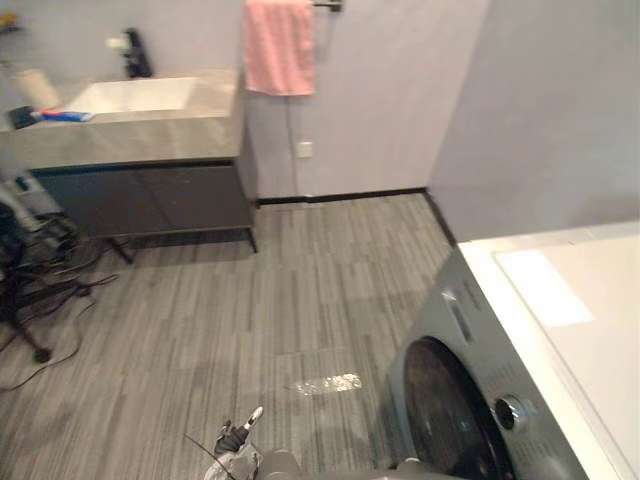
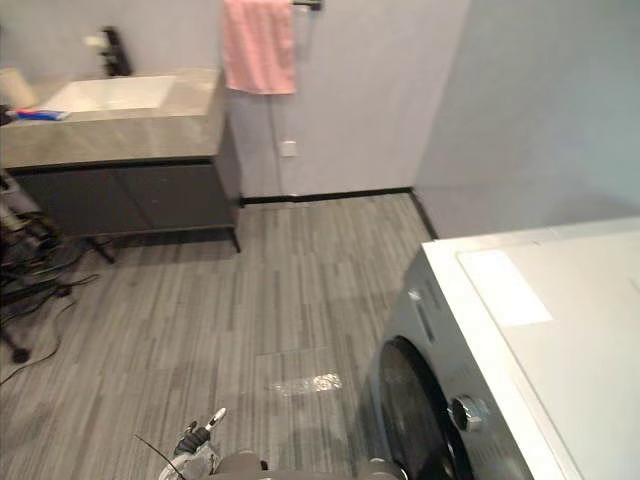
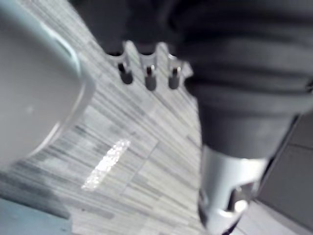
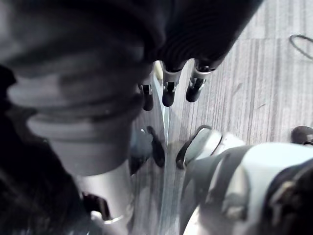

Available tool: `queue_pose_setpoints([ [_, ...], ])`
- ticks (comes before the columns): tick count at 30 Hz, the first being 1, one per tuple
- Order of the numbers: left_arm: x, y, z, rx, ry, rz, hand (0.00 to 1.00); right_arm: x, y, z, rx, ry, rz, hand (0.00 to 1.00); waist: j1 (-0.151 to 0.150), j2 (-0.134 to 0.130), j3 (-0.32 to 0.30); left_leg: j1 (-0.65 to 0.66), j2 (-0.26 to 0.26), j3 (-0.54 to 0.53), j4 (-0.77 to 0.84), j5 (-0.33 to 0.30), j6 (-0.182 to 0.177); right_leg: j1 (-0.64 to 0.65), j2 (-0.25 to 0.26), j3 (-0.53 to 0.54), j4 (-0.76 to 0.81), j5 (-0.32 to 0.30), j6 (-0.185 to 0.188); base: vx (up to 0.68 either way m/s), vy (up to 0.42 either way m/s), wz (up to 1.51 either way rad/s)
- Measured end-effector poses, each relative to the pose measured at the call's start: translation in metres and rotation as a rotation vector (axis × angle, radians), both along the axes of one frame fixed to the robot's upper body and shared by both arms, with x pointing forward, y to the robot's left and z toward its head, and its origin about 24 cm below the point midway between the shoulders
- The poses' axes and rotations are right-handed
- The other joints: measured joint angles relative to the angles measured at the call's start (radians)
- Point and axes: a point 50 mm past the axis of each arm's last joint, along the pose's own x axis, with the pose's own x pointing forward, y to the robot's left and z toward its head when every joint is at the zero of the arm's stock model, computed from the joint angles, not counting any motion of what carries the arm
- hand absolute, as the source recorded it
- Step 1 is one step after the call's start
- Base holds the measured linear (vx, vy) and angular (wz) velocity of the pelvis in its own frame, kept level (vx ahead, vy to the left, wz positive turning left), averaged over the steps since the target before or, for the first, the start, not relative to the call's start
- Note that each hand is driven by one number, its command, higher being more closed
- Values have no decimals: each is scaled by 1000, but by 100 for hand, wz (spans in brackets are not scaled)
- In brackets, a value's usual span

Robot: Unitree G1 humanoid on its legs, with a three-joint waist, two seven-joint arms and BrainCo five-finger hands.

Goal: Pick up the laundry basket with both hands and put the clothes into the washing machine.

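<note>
Washer (image 1: pixel 470 400) door looks closed. Left hand (image 3: pixel 146 73) and right hand (image 4: pixel 171 83) hang relaxed, holding nothing. You can't tell the step.

We count one washing machine (image 1: pixel 480 400), with one round dark door (image 1: pixel 445 415) and one shiny knob (image 1: pixel 508 411). One pink towel (image 1: pixel 279 45) on wall. One sink cabinet (image 1: pixel 140 150), one white basin (image 1: pixel 130 95), one black tap (image 1: pixel 135 55). One small white wall socket (image 1: pixel 304 149). One blue and red tube (image 1: pixel 62 116) on counter. Two robot hands: left hand (image 3: pixel 146 73) in left wrist view, right hand (image 4: pixel 176 83) in right wrist view. We see more kinds to count.
</note>
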Motion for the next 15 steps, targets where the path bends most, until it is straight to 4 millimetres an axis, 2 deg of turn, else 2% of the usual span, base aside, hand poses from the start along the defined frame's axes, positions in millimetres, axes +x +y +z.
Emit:
queue_pose_setpoints([
  [1, -2, 5, 0, 12, 12, -4, 0, 14, -1, 1, -14, -42, 0, 0, 2, -6, -7, 17, -35, -11, -69, 35, -56, 0, -10, 9, -16, 18, 25, -40, 230, 36],
  [2, -11, 17, -2, 53, 53, -23, 0, 26, 10, 0, 11, -79, 16, 0, -8, -41, -23, 30, -92, -12, -152, 84, -37, -2, -22, 65, -64, 33, 32, 18, 176, 32],
  [3, -12, 24, -1, 76, 67, -47, 0, 33, 14, 0, 23, -99, 22, 0, -15, -63, -29, 28, -114, -17, -169, 95, -28, 4, -27, 85, -84, 30, 34, 55, 123, 37],
  [4, -13, 30, -1, 98, 86, -83, 0, 45, 15, 1, 27, -127, 26, 0, -6, -76, -30, 24, -137, -21, -160, 97, -23, 19, -41, 93, -113, 43, 45, 44, 157, 27],
  [5, -19, 32, -3, 102, 114, -100, 0, 52, 15, 2, 22, -145, 31, 0, 1, -78, -31, 32, -156, -22, -158, 97, -22, 34, -53, 104, -124, 53, 45, -5, 146, 19],
  [7, -23, 30, -5, 103, 133, -128, 0, 52, 16, 2, 22, -150, 42, 0, 4, -79, -34, 49, -182, -20, -181, 102, -12, 42, -75, 105, -126, 56, 46, -51, 117, 16],
  [10, -27, 27, -6, 105, 147, -161, 0, 61, 15, 3, 15, -164, 82, 0, 5, -83, -38, 65, -228, 5, -212, 106, 14, 6, -119, 132, -88, 39, 65, -100, 101, -14],
  [12, -28, 24, -7, 104, 152, -194, 0, 62, 14, 4, 11, -164, 105, 0, 0, -87, -28, 70, -257, 18, -216, 90, 31, -24, -156, 149, -18, 11, 44, -100, 105, -16],
  [14, -22, 18, -6, 102, 138, -230, 0, 58, 7, 4, -14, -154, 133, 0, -2, -75, -3, 104, -270, 5, -224, 80, 49, -64, -186, 164, 146, 0, -34, -75, 99, 4],
  [15, -23, 18, -7, 102, 137, -241, 0, 56, 6, 4, -21, -152, 146, 0, -3, -67, 1, 126, -264, 3, -231, 78, 52, -116, -191, 171, 269, 41, -101, -54, 104, 7],
])
